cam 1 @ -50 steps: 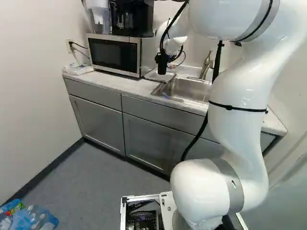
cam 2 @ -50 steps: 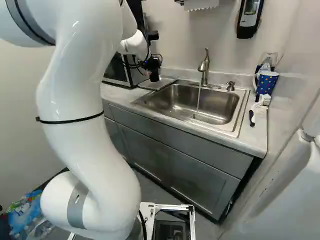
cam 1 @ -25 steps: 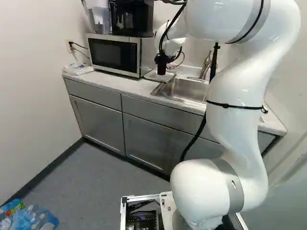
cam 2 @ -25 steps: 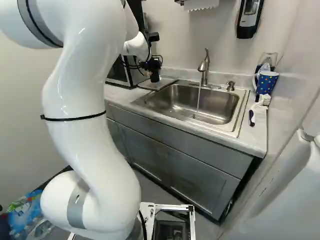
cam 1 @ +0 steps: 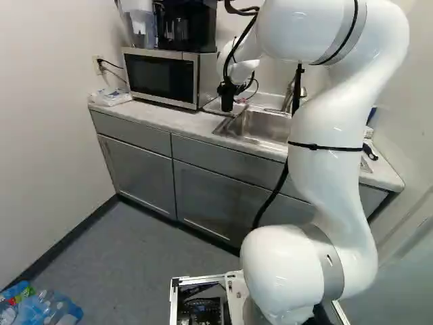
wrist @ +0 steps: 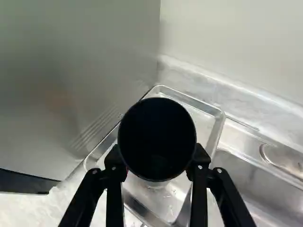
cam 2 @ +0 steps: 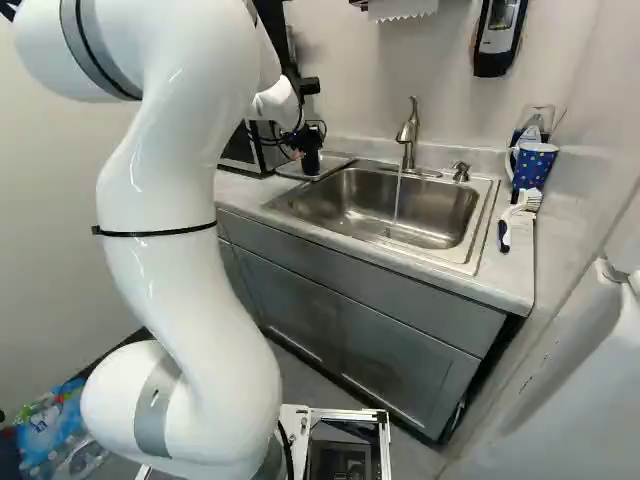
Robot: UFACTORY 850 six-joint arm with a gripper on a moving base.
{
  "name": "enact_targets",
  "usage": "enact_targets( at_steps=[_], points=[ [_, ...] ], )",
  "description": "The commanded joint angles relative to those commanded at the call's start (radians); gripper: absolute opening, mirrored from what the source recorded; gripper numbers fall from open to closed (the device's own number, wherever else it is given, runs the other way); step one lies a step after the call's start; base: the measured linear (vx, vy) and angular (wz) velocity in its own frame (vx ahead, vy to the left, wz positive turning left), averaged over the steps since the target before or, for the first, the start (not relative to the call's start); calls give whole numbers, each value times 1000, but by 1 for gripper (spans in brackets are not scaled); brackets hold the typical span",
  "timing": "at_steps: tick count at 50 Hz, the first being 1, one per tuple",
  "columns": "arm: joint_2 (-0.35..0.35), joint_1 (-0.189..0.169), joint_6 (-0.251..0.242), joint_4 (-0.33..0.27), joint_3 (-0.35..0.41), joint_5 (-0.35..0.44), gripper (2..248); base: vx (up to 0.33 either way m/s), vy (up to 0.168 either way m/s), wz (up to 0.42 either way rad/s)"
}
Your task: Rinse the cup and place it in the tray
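Black cup (wrist: pixel 156 139), round and plain, gripped in end effector (cam 2: pixel 308 143) above shiny metal tray (wrist: pixel 202 126)

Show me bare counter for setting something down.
Free: the counter strip before the microwave, between packet and sink, and the near corner before the brush. Crowded: around mug and brush, and over the tray, where the fingers hold the cup.

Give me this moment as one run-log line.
gripper: shut on black cup | cup: over metal tray, contact unclear | faucet: running into sink
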Motion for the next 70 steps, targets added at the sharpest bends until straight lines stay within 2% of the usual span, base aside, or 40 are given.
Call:
enact_targets(
  at_steps=[14, 15, 19, 20, 24, 25, 30, 31, 46, 70],
  points=[
    [0, 0, 0, 0, 0, 0, 126, 0, 0, 0],
    [0, 0, 0, 0, 0, 0, 151, 0, 0, 0],
    [0, 0, 0, 0, 0, 0, 151, 0, 0, 0],
    [0, 0, 0, 0, 0, 0, 183, 0, 0, 0],
    [0, 0, 0, 0, 0, 0, 183, 0, 0, 0],
    [0, 0, 0, 0, 0, 0, 218, 0, 0, 0],
    [0, 0, 0, 0, 0, 0, 218, 0, 0, 0],
    [0, 0, 0, 0, 0, 0, 247, 0, 0, 0],
    [11, 0, 0, 0, -3, 0, 247, 0, 0, 0],
    [65, -2, 0, 0, 9, 0, 247, 0, 0, 0]
  ],
)
